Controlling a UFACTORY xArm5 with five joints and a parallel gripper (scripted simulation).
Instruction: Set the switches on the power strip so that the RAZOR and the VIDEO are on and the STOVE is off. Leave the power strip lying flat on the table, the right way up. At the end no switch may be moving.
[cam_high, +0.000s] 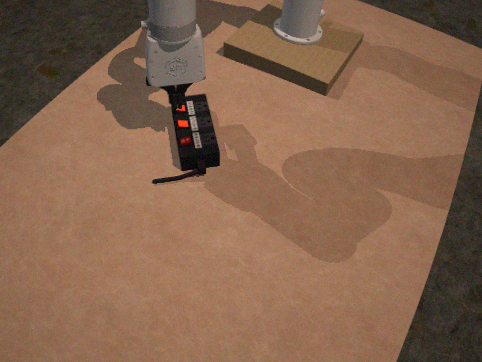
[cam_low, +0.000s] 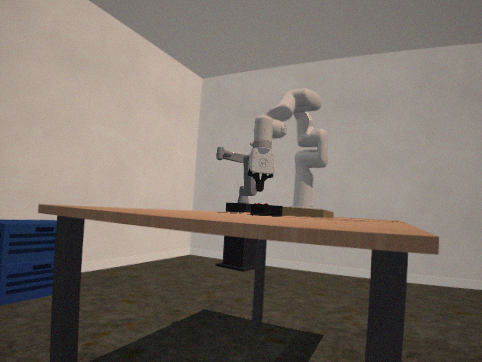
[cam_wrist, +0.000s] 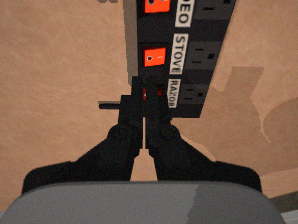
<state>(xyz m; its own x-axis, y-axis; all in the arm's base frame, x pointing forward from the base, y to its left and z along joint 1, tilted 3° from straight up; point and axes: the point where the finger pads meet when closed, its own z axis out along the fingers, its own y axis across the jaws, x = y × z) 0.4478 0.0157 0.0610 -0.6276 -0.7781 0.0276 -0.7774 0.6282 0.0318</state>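
A black power strip (cam_high: 202, 134) (cam_low: 252, 208) (cam_wrist: 215, 55) lies flat on the table, right way up, with its cable (cam_high: 175, 178) (cam_wrist: 109, 105) at the near end. Its labels read VIDEO, STOVE (cam_wrist: 178, 54) and RAZOR (cam_wrist: 173, 93). The VIDEO switch (cam_wrist: 157, 5) and the STOVE switch (cam_high: 183, 123) (cam_wrist: 154, 57) glow bright orange. The RAZOR switch (cam_high: 185, 140) is dark red. My gripper (cam_high: 177, 101) (cam_low: 259, 188) (cam_wrist: 144, 92) is shut on nothing and hangs a little above the strip. In the wrist view its fingertips cover most of the RAZOR switch.
A tan wooden block (cam_high: 300, 57) carries the arm's white base (cam_high: 299, 22) at the back right. The table (cam_low: 300, 230) stands on dark legs. A blue cabinet (cam_low: 25, 260) stands on the floor at the far left.
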